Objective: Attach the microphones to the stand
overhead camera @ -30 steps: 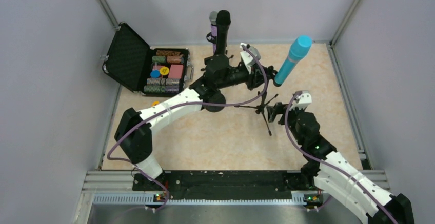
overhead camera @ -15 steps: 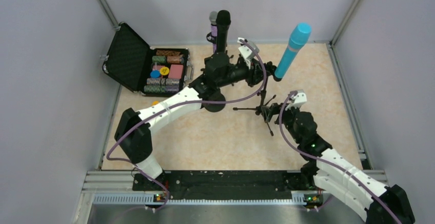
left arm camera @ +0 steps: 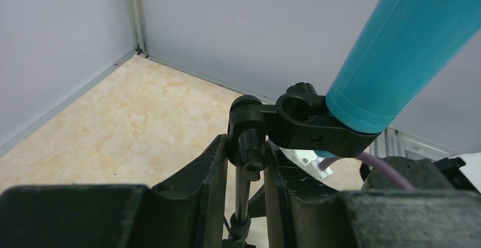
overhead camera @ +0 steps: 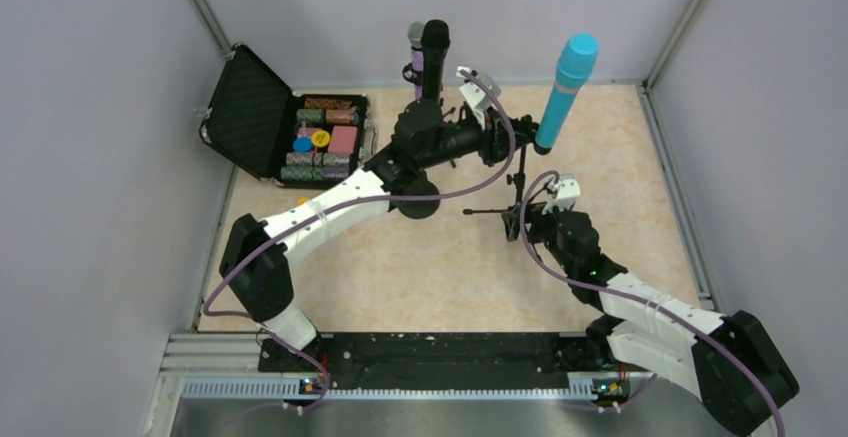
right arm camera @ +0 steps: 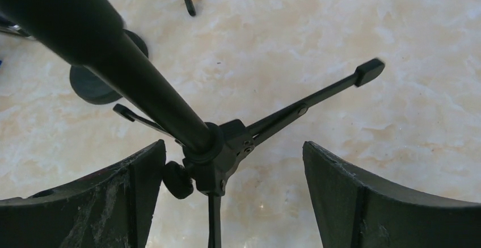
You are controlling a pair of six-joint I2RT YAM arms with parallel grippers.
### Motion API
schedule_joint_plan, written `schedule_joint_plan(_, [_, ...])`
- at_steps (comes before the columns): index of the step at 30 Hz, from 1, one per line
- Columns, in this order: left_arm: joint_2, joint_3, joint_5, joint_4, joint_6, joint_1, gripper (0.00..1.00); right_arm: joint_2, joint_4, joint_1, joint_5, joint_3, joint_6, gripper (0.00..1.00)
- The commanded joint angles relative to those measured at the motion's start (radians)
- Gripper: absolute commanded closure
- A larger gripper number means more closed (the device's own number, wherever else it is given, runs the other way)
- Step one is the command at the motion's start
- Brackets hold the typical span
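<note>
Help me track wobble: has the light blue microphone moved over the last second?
Yes. The light blue microphone tipped more upright, its head shifting left, away from the right rear corner post.

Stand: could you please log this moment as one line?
left gripper shut on clip | blue microphone in clip, tilted | right gripper open around stand base

Light blue stick microphone (overhead camera: 566,92) up on your thin black tripod stand (overhead camera: 521,172).
Your left gripper (overhead camera: 517,129) meets the stand's top; your right gripper (overhead camera: 518,223) sits low by its legs.
</note>
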Motion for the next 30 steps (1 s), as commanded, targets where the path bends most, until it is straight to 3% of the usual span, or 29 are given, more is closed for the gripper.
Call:
schedule_joint_plan(1, [-0.113, 0.059, 0.012, 0.173, -0.052, -0.001, 1.0, 0.044, 0.05, 0.007, 0.06, 0.044, 0.033, 0.12])
schedule_joint_plan(11, [-0.098, 0.052, -0.054, 0.093, 0.014, -0.001, 1.0, -0.016, 0.022, 0.007, 0.012, 0.044, 0.04, 0.12])
schedule_joint_plan(17, [-0.031, 0.048, -0.055, 0.102, 0.036, 0.005, 1.0, -0.138, -0.064, 0.008, -0.038, 0.053, 0.025, 0.04])
schedule_joint_plan(30, [0.056, -0.122, -0.03, 0.373, 0.049, 0.039, 1.0, -0.291, -0.15, 0.007, -0.024, 0.001, 0.032, 0.02])
